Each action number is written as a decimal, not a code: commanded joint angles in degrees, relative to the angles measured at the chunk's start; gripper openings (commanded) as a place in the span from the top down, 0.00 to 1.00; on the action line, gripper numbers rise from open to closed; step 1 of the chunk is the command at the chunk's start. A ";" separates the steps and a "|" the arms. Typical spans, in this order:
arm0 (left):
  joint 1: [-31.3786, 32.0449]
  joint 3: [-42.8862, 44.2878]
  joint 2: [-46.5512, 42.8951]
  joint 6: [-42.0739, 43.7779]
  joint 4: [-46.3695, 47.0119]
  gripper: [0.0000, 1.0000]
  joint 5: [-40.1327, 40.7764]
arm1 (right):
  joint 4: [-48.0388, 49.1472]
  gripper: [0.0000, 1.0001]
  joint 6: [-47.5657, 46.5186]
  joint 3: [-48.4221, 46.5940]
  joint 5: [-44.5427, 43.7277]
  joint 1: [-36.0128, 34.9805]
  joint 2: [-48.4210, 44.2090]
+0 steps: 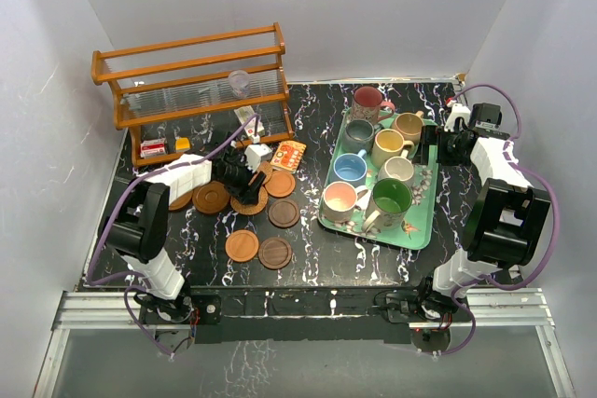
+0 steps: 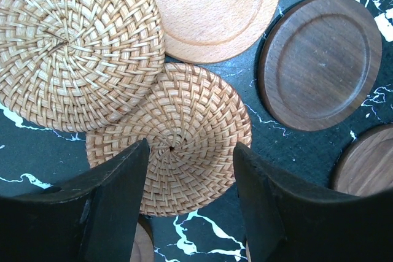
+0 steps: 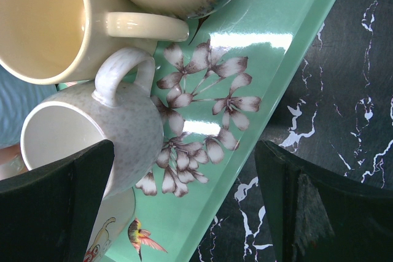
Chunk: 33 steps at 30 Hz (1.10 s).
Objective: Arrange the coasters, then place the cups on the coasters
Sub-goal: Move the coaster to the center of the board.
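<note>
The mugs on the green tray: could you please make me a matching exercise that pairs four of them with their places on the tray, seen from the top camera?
Mugs:
1. maroon mug
2. green mug
3. pink mug
4. tan mug

Places on the green tray:
A. near end, right side
B. far end, left side
C. far end, right side
D. near end, left side

Pairs: 1-B, 2-A, 3-D, 4-C

Left tool (image 2: 190, 151) partly spread, right tool (image 3: 184, 145) wide (both arms extended).
</note>
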<state>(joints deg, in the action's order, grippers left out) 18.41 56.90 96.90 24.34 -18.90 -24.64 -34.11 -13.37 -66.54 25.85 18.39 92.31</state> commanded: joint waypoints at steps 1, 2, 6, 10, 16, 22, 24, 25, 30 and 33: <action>-0.04 2.17 -0.80 0.53 -0.94 0.43 -3.41 | 1.06 0.02 -0.43 -1.84 -0.14 0.06 -0.65; -0.04 2.73 -1.22 0.61 -0.99 0.43 -4.41 | 1.06 0.02 -0.43 -1.84 -0.20 0.06 -0.66; -0.03 4.99 -2.23 0.47 -0.82 0.42 -7.72 | 1.05 0.02 -0.43 -1.84 -0.34 0.06 -0.68; -0.02 5.89 -2.11 0.49 -0.22 0.42 -9.49 | 1.01 0.02 -0.43 -1.84 -0.35 0.06 -0.76; 0.01 3.49 -3.77 1.11 1.00 0.42 -8.96 | 1.06 0.02 -0.43 -1.84 -0.26 0.06 -0.70; 0.03 1.66 -2.26 3.05 -2.46 0.43 -9.61 | 0.97 0.02 -0.43 -1.83 -0.29 0.07 -0.69; 0.17 0.79 -1.55 3.90 -3.50 0.43 -9.76 | 0.97 0.02 -0.43 -1.84 -0.23 0.06 -0.76; 0.28 0.32 -1.30 4.34 -3.90 0.43 -9.68 | 0.97 0.02 -0.43 -1.84 -0.27 0.06 -0.77; 1.12 -1.36 -1.14 6.08 -6.60 0.44 -9.52 | 1.03 0.02 -0.43 -1.83 -0.25 0.06 -0.64; 1.66 -2.47 -1.95 8.57 -10.11 0.44 -9.57 | 0.93 0.02 -0.39 -1.82 -0.23 0.06 -0.48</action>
<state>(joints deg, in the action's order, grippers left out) 19.22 55.90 96.25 28.91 -23.42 -32.29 -34.11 -13.37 -66.54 25.85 18.39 92.31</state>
